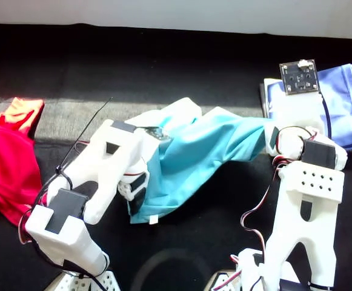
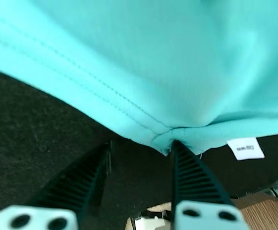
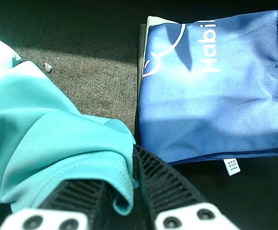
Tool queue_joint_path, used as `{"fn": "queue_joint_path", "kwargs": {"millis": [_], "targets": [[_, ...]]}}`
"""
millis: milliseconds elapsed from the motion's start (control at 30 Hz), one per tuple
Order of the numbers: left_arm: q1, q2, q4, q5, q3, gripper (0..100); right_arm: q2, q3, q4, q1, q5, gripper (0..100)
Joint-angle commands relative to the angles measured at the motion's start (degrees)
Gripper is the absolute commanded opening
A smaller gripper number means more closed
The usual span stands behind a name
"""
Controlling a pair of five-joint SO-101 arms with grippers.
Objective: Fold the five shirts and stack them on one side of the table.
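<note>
A teal shirt (image 1: 206, 151) stretches across the middle of the black table between both arms. My right gripper (image 1: 277, 142) is shut on one end of it, close to the folded stack. In the right wrist view the teal shirt (image 3: 48, 139) is bunched between the fingers of the right gripper (image 3: 124, 167). My left gripper (image 1: 133, 191) sits at the shirt's lower end. In the left wrist view the left gripper (image 2: 141, 145) stands open, with the hem of the teal shirt (image 2: 153, 57) at its fingertips and a white label (image 2: 246, 148) beside it.
A folded blue shirt (image 1: 345, 109) lies at the back right on a pale folded piece (image 3: 150, 21); the blue shirt (image 3: 215, 96) is right beside my right gripper. Crumpled red cloth (image 1: 3, 163) with an orange piece (image 1: 24, 112) lies at the left edge.
</note>
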Motion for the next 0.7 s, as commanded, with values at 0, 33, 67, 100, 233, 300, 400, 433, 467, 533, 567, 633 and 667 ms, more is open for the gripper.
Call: {"fn": "queue_joint_path", "kwargs": {"millis": [0, 33, 67, 100, 233, 300, 400, 433, 467, 533, 567, 633, 667], "targets": [[-0.5, -2.2, -3.9, 2.1, -0.5, 19, -2.4, -0.3, 0.0, 0.4, 0.6, 0.6], [-0.5, -2.2, -4.2, 2.1, -0.9, 19, -2.4, -0.3, 0.0, 0.4, 0.6, 0.6], [-0.6, -2.2, -4.0, 2.1, -1.8, 19, -2.4, -0.3, 0.0, 0.4, 0.6, 0.6], [-0.7, -2.2, -3.8, 2.1, -2.8, 19, -2.4, -0.3, 0.0, 0.4, 0.6, 0.6], [-0.4, -2.9, 3.9, 2.1, -6.4, 19, -2.4, -0.3, 0.0, 0.4, 0.6, 0.6], [0.8, -2.9, 9.1, 2.1, -8.0, 19, -2.4, -0.3, 0.0, 0.4, 0.6, 0.6], [3.2, -2.9, 14.7, 2.1, -9.8, 19, -2.4, -0.3, 0.0, 0.4, 0.6, 0.6], [4.1, -2.9, 15.8, 2.1, -10.0, 19, -2.4, -0.3, 0.0, 0.4, 0.6, 0.6], [5.0, -2.9, 16.6, 2.1, -10.1, 19, -2.4, -0.3, 0.0, 0.4, 0.6, 0.6], [6.5, -2.9, 17.8, 2.1, -10.2, 19, -2.4, -0.3, 0.0, 0.4, 0.6, 0.6], [7.4, -2.9, 18.3, 2.1, -10.2, 18, -2.4, -0.3, 0.0, 0.4, 0.6, 0.6], [8.9, -3.6, 18.9, 2.1, -10.2, 18, -2.4, -0.3, 0.0, 0.4, 0.6, 0.6], [9.5, -4.4, 19.0, 2.1, -10.1, 18, -2.4, -0.3, 0.0, 0.4, 0.6, 0.6]]}}
